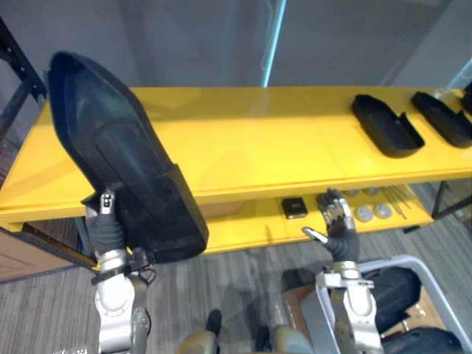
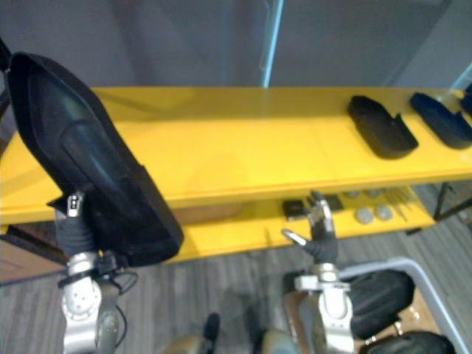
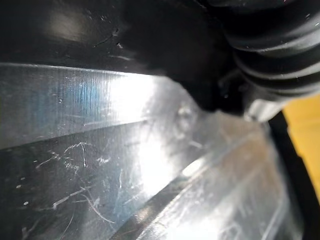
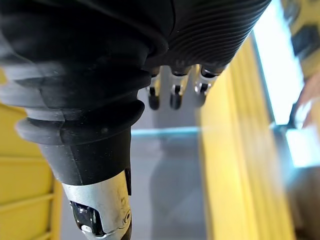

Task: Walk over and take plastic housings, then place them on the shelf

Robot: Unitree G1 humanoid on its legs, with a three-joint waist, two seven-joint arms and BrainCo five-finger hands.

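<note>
Left eye view gives you the yellow shelf [image 1: 258, 147] as your landmark, its top board running across in front of the robot. The left hand [image 1: 109, 221] is raised at the shelf's left end, and the large black housing [image 1: 125, 155] stands tilted on it, over the left part of the top board and off its surface. The housing's lower end hangs in front of the shelf's front edge. That hand's grip is hidden behind the housing, so you cannot tell how it closes. In the left wrist view, the housing's glossy, scratched surface [image 3: 100, 150] sits right against the ribbed cover.

On the right part of the top board you can see a second housing [image 1: 387, 125] lying flat, and a third housing [image 1: 442, 118] just beside it, nearer the shelf's right end.

The right hand [image 1: 338, 221] is upright in front of the shelf's lower board, holding nothing. Its fingers [image 4: 174, 95] are straight and close together, and its thumb [image 4: 102, 220] juts out apart from them.

On the lower board, behind that hand, lie a small black box [image 1: 293, 207] and some round silver discs [image 1: 372, 212].

In front of the shelf's right end stands a grey bin [image 1: 404, 259] with more black housings [image 1: 394, 287] inside.
</note>
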